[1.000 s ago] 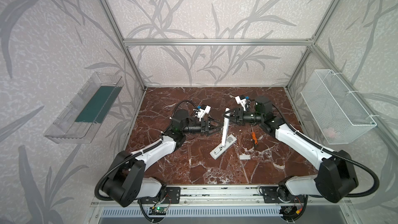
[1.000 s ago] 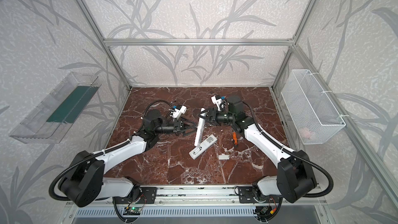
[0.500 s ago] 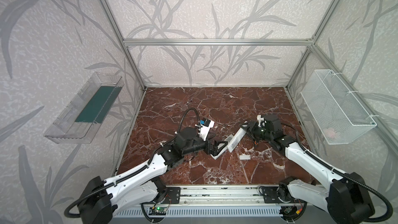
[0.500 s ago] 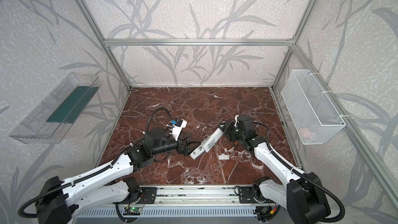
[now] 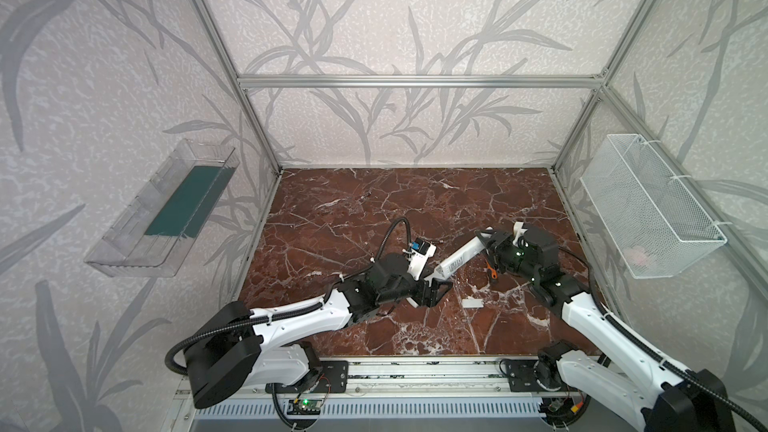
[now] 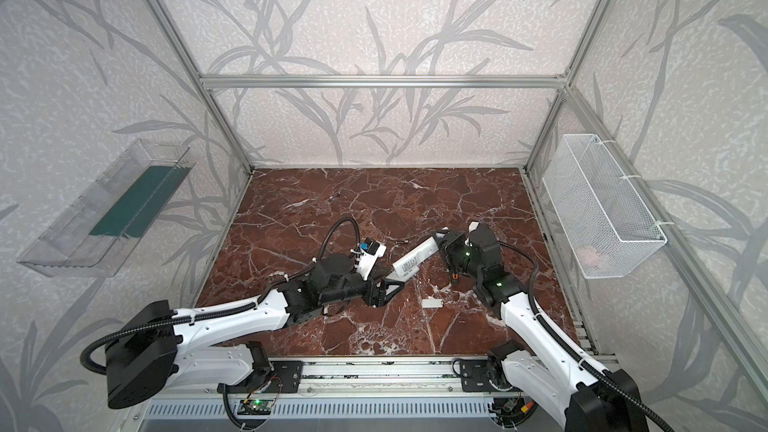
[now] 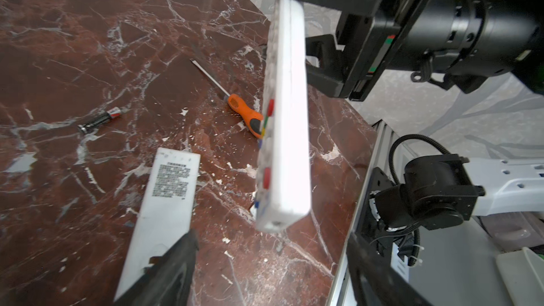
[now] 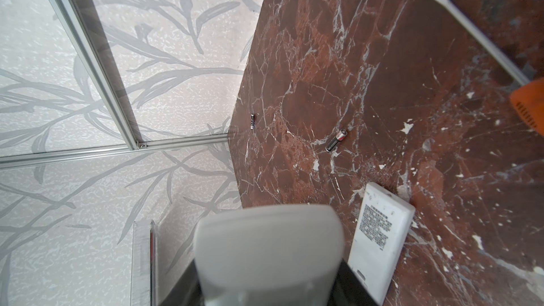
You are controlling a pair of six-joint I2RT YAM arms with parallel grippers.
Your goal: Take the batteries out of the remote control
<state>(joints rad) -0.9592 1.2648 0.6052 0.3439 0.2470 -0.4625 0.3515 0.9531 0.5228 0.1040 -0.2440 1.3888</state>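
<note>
**A:** What are the two arms doing?

**B:** The right gripper [image 5: 485, 243] is clenched on one end of a white remote [image 7: 287, 113] and holds it off the table [image 5: 332, 243] at a slant. The remote's free end hangs just ahead of the left gripper [image 5: 439, 293]. The left jaws stand apart and grasp nothing.

**A:** Where are the batteries?

**B:** Two lie loose on the table. The near battery [image 8: 337, 139] is ahead of the right jaws, apart from them. The far battery [image 8: 252, 121] is well beyond it, close to the back wall. Neither touches a gripper.

**A:** Anything else nearby?

**B:** A second remote [image 7: 167, 195] lies label-up beside the left jaws. One finger [image 7: 176, 266] overlaps its end, and I cannot tell whether they touch. An orange screwdriver [image 7: 245, 114] lies on the table under the raised remote, near the right jaws. A small white cover [image 5: 472, 303] lies just off to the side of the left jaws.

**A:** How far along is the job?

**B:** Partly done, I judge. Two batteries are out and one cover is off. Neither remote shows its bay, so I cannot tell whether any batteries remain inside. The raised remote probably has to be checked or emptied next, and then the one lying flat.
</note>
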